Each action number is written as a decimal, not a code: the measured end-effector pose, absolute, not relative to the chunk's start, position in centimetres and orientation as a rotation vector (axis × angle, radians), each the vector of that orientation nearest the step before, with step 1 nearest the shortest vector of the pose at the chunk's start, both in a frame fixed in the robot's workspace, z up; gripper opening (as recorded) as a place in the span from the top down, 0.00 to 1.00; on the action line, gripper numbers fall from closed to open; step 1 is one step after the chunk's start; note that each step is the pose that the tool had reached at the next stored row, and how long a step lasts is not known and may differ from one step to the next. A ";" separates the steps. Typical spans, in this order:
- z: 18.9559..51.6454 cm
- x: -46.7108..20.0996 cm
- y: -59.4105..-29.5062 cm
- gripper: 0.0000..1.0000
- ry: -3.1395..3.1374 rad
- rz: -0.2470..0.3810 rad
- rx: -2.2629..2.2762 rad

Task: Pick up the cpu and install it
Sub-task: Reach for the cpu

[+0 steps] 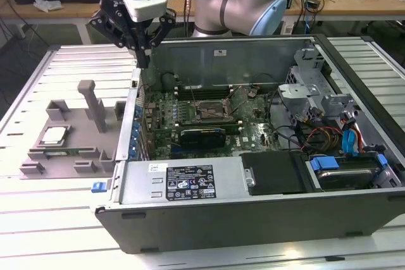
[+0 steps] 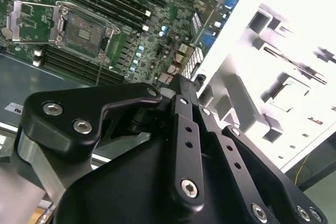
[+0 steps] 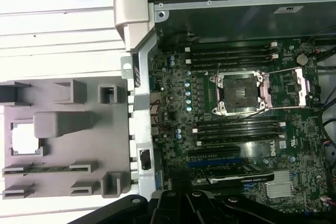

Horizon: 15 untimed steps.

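Note:
The cpu (image 1: pixel 54 135) is a small silver square lying flat in a recess of the grey holder (image 1: pixel 95 156), on the exterior view's left outside the computer case. In the first wrist view the cpu (image 3: pixel 23 138) shows as a bright square in that holder (image 3: pixel 79 156). My gripper (image 1: pixel 144 60) hangs above the case's back corner on that side, well above and behind the cpu. Its black fingers (image 2: pixel 181 108) are shut together with nothing between them. The motherboard socket (image 1: pixel 212 110) stands open with its metal frame lifted, seen in both wrist views (image 3: pixel 239 94) (image 2: pixel 81 30).
The open computer case (image 1: pixel 190 184) lies flat with its walls standing up around the motherboard. A drive cage and cables (image 1: pixel 329 124) fill the exterior view's right. Grey posts (image 1: pixel 95 102) rise from the holder. A slatted metal table (image 1: pixel 50 219) lies under everything.

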<state>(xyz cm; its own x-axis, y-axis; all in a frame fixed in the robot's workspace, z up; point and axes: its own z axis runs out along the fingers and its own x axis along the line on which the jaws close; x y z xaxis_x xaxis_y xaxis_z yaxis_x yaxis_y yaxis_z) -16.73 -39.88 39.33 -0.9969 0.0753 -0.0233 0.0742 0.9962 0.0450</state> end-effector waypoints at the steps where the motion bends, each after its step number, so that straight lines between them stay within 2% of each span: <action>1: 39.3 -16.9 -39.9 0.89 3.114 0.069 0.117; 15: 39.3 -20.1 -39.9 0.89 3.114 0.069 0.117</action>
